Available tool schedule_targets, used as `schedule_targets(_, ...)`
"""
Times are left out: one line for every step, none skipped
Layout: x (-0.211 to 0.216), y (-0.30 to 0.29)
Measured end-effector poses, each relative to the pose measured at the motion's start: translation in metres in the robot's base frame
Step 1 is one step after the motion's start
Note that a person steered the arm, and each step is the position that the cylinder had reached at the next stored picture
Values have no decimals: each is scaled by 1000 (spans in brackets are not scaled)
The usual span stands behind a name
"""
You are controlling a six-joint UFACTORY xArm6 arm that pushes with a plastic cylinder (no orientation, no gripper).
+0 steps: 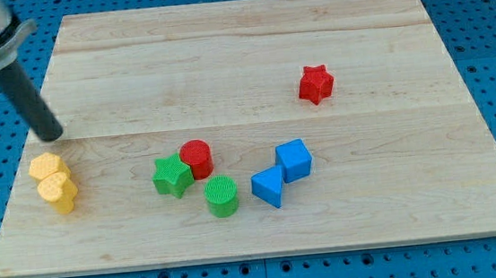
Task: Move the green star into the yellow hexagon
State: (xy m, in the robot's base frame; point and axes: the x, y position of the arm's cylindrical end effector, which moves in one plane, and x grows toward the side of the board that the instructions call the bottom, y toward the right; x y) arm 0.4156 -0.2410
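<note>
Rod ends in my tip (51,135), bare with no jaws, holding nothing, just above the yellow hexagon (45,166) at the table's (240,50) left. Green star (172,176) sits well right, touching the red cylinder (197,158); green cylinder (221,196) near. No legible writing.

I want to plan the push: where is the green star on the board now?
The green star lies in the board's lower middle, toward the view's left, touching the red cylinder on its right, with the green cylinder just below-right.
</note>
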Motion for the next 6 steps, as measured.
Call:
schedule_targets(-32,69)
schedule_targets(-33,139)
schedule_targets(-23,170)
schedule_targets(2,173)
schedule_targets(27,204)
schedule_targets(61,219)
